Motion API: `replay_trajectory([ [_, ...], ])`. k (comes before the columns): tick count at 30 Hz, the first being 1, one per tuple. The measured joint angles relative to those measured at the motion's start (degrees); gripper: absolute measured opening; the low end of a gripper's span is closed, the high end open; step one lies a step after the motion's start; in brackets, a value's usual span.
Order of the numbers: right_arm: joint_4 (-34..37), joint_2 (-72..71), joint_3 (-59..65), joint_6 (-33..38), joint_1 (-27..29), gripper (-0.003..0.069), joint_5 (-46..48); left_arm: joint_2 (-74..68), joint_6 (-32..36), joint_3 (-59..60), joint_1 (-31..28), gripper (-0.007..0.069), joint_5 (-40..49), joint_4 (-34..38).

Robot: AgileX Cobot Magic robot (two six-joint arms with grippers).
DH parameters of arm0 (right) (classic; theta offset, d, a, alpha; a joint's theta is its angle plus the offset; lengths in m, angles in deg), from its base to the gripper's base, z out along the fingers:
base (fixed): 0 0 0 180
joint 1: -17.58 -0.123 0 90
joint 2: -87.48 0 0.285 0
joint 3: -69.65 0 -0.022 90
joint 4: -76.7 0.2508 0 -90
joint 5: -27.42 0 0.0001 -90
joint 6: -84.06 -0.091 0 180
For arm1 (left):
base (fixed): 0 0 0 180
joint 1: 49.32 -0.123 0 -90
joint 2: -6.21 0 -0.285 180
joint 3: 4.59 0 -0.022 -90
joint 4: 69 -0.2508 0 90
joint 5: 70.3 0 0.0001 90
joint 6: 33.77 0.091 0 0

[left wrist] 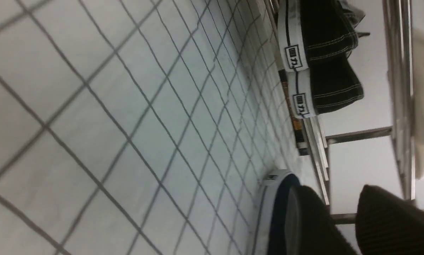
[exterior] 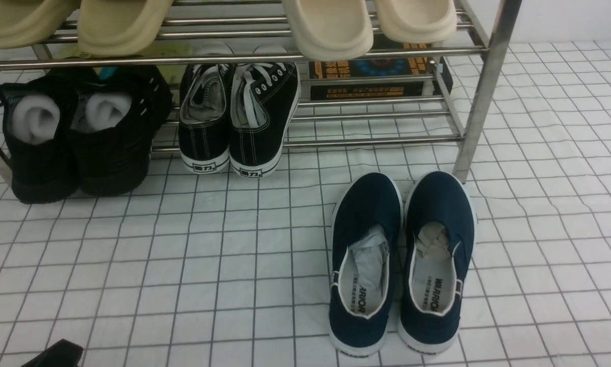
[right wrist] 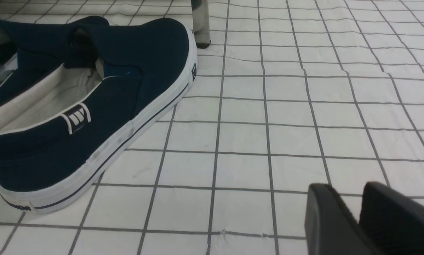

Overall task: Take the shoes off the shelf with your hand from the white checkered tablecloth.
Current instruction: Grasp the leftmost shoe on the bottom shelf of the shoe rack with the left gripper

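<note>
The black knit sneakers (exterior: pixel 81 132), stuffed with white paper, sit side by side at the left end of the steel shelf's (exterior: pixel 484 92) lower tier, heels toward me. They show in neither wrist view. The white checkered tablecloth (exterior: pixel 183 265) covers the whole surface. Only a black corner of my left gripper (exterior: pixel 55 354) shows at the bottom left, well short of the sneakers. In its wrist view the left gripper (left wrist: pixel 336 191) is empty, fingers partly open. My right gripper (right wrist: pixel 346 186) is partly open and empty, low over the cloth, and is out of the front view.
Black canvas lace-ups (exterior: pixel 239 117) with white soles lean on the lower tier beside the sneakers. Navy slip-ons (exterior: pixel 402 260) lie on the cloth before the shelf's right leg (right wrist: pixel 201 24). Beige slippers (exterior: pixel 326 25) sit on the upper tier. A dark box (exterior: pixel 377 76) lies behind.
</note>
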Motion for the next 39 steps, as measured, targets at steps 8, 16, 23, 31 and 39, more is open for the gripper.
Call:
replay_trajectory([
  [8,0.0,0.0,0.0,0.0,0.0,0.0169,0.0,0.0,1.7,-3.1,0.0,0.015,-10.6,0.4],
  [16,0.0,0.0,0.0,0.0,0.0,0.0179,0.0,-14.2,15.7,-25.0,0.0,0.0001,5.6,-14.9],
  [23,0.0,0.0,0.0,0.0,0.0,0.019,0.0,-41.1,9.5,-39.9,0.0,0.0001,28.1,-28.4],
  [31,0.0,0.0,0.0,0.0,0.0,0.0202,0.0,-63.8,8.0,-63.0,-2.1,0.0004,38.5,-41.6],
  [39,0.0,0.0,0.0,0.0,0.0,0.0211,0.0,-78.0,9.5,-71.8,-12.3,0.0011,36.8,-28.8],
])
